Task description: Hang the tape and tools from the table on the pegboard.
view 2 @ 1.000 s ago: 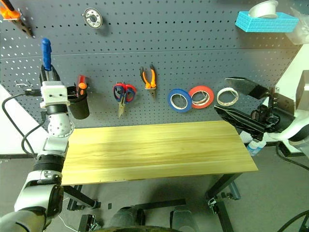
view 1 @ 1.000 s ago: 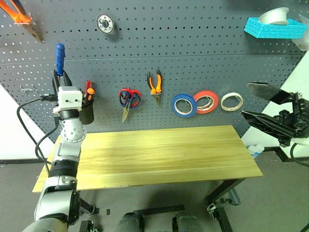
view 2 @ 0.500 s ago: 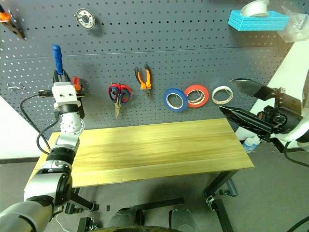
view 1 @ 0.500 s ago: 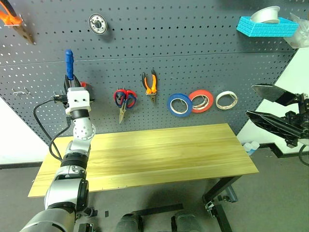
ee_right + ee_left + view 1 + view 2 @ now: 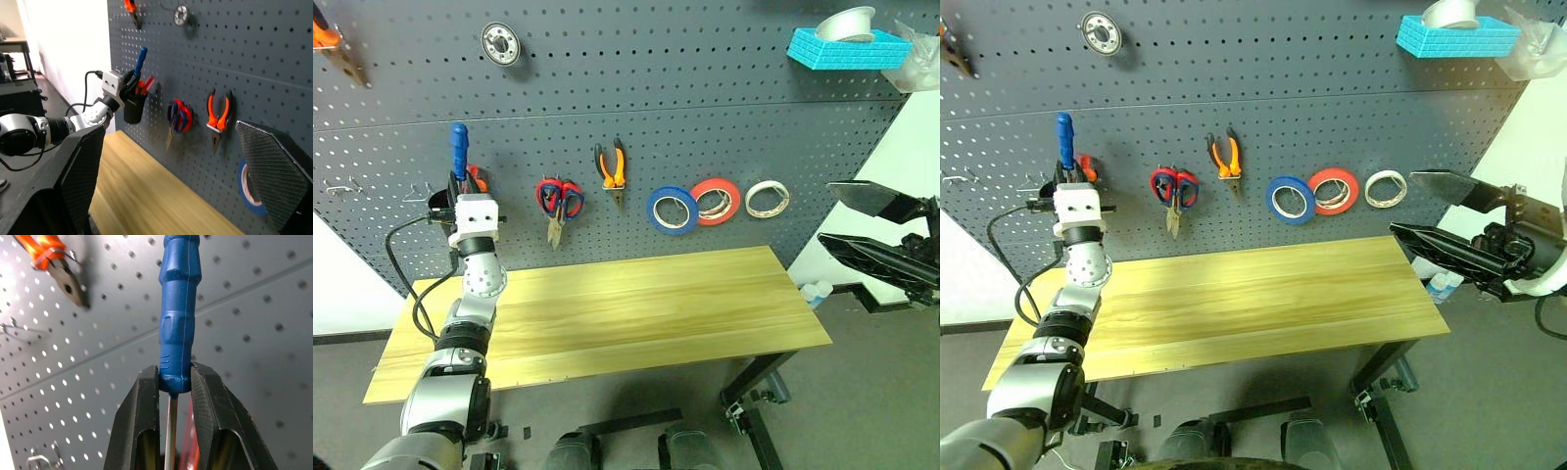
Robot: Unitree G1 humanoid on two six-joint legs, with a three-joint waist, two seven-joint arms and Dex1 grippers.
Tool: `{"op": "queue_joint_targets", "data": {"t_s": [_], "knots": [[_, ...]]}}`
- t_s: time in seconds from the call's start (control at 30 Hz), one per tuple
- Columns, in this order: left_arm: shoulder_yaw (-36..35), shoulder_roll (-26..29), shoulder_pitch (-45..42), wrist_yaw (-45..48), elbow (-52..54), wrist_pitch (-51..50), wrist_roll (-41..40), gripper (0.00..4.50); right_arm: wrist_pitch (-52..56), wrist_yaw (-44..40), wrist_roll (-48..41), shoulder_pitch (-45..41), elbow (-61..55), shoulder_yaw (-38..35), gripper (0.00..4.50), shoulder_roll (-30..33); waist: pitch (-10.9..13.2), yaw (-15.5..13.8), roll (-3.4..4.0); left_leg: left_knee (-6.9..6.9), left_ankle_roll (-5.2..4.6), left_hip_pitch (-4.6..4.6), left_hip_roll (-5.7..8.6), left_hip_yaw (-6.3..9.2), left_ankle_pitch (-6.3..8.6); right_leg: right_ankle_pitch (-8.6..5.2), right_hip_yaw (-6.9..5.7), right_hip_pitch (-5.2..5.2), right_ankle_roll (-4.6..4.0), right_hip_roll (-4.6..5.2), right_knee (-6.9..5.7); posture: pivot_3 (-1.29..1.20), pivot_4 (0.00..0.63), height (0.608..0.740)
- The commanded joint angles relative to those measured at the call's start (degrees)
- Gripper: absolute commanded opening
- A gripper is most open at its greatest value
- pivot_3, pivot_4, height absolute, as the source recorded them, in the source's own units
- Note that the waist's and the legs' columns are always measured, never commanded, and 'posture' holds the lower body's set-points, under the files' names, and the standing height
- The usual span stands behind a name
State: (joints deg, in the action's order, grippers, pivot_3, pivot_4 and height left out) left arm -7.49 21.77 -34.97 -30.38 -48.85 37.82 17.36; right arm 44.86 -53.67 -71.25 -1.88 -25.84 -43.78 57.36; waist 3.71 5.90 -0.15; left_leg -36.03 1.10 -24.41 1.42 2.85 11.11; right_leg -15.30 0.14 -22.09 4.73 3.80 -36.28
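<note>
My left gripper is shut on the small blue-handled screwdriver, handle up and shaft down, right at the black cup on the pegboard. The wrist view has both fingers clamped on the handle's lower end. On the board hang the blue tape and the orange-handled pliers. The table top is bare. My right gripper hovers open and holds nothing, off the table's right end.
Red-handled scissors, a red-orange roll and a white roll hang on the board. Red and orange screwdrivers stand in the cup. A metal disc and a blue shelf sit higher up.
The view has shifted. My left gripper has sunk along the board with the blue screwdriver, closer to the cup. The right gripper keeps its place, still open.
</note>
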Motion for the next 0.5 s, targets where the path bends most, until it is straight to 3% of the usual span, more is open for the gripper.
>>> {"op": "queue_joint_targets", "data": {"t_s": [0.03, 0.5], "knots": [[0.5, 0.1, -0.1, -0.9, 2.4, -0.4, 0.5, 0.53, 0.6, -0.1, -1.4, -0.1, -1.0, -2.7, 4.5, 1.3, 0.2, 0.1, -0.03, 0.01, 0.0, -0.01, 0.0, -0.01, 0.0, 0.0, 0.04, -0.03, 0.0, 0.0, 0.0, -0.31, 0.111, 0.717], [1.2, 1.0, 4.4, -7.9, 9.0, -3.9, 6.9, 0.53, 0.7, -0.9, 0.8, -1.3, 0.2, -0.1, 4.5, 1.8, 1.1, 0.1, -0.08, 0.07, 0.08, -0.09, -0.01, -0.07, 0.07, 0.0, 0.15, -0.17, 0.0, 0.02, 0.0, -0.3, 0.105, 0.717]]}}
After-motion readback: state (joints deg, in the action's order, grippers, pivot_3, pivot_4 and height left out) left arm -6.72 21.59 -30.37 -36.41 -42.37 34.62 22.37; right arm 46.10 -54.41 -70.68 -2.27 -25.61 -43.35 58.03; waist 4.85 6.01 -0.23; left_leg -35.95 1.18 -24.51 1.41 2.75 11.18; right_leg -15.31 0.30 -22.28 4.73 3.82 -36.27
